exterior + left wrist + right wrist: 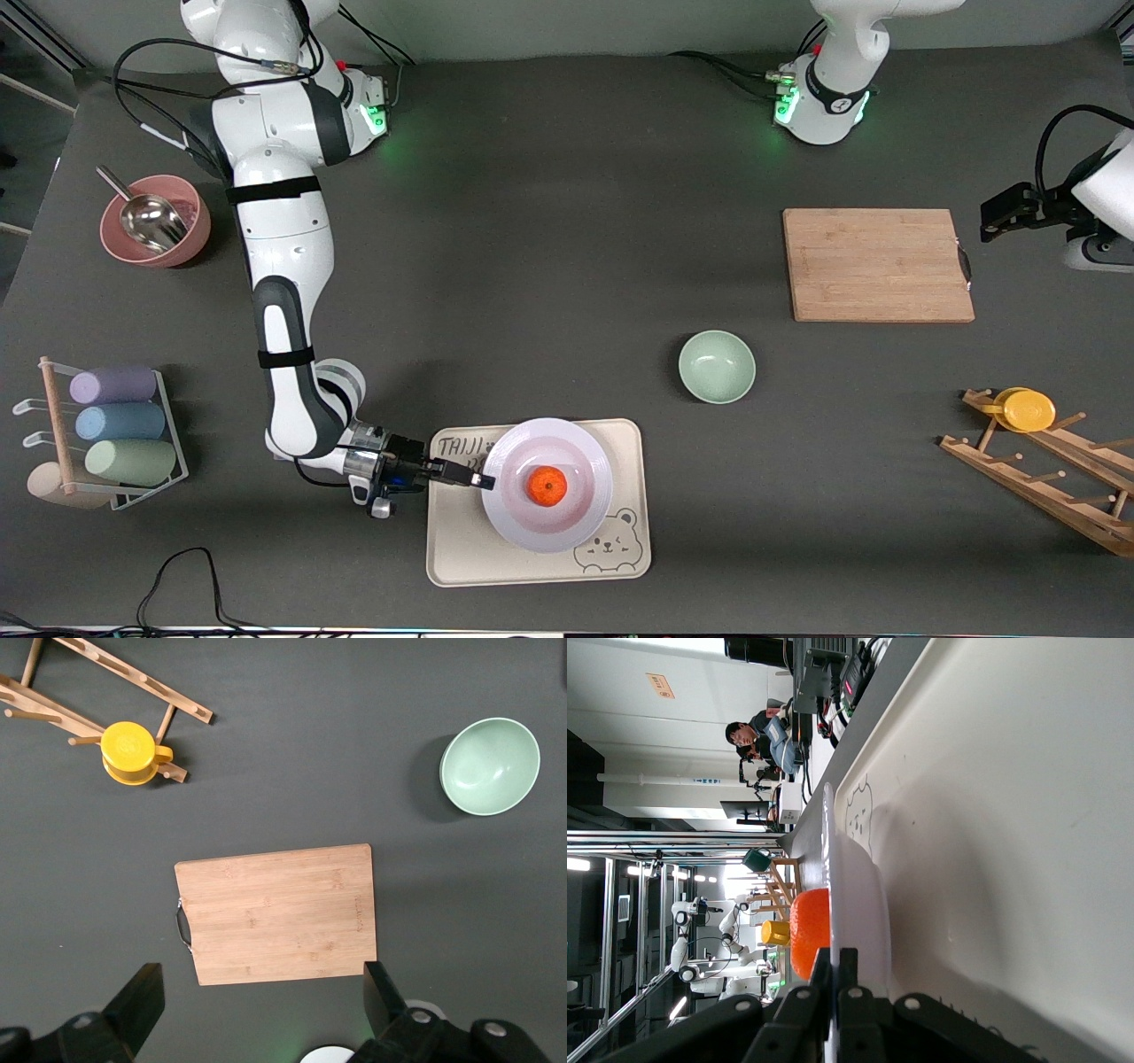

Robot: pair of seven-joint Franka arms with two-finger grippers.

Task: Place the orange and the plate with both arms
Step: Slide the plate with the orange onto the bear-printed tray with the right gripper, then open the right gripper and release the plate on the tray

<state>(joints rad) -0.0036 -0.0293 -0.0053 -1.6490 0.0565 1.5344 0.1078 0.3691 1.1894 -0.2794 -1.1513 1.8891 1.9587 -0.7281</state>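
Right gripper [483, 481]: low at the plate's rim on the right arm's end; its 2 fingers are pressed together, pinching that rim, as the right wrist view shows edge-on.
Plate [518, 523]: white, resting on the cream bear tray [461, 549], directly ahead of the right gripper's fingertips. Its rim nearest the front camera stays inside the tray's edge; its rim toward the robots' bases reaches that edge of the tray.
Orange [547, 486]: sits in the middle of the plate, just ahead of the right gripper and apart from its fingertips, clear of the rim all round.
Tray margins: bare tray surface shows nearer the front camera than the plate, with the bear drawing at 1 corner, and a strip lies under the right gripper.
Left gripper [261, 1014]: up in the air at the left arm's end of the table, fingers spread wide and holding nothing; that arm waits.
Below the left gripper: the wooden cutting board [276, 912] lies flat, its 4 edges touching nothing.
Mint-green bowl [717, 366]: stands alone on the table [532, 221] between tray and board, well apart from both.
Open room: bare table surrounds the tray, and a wide stretch lies between it and the bases.
Table ends: a peg rack with a yellow cup [1028, 409] at the left arm's end; a rack of 4 pastel cups [124, 424] near the right gripper's arm.
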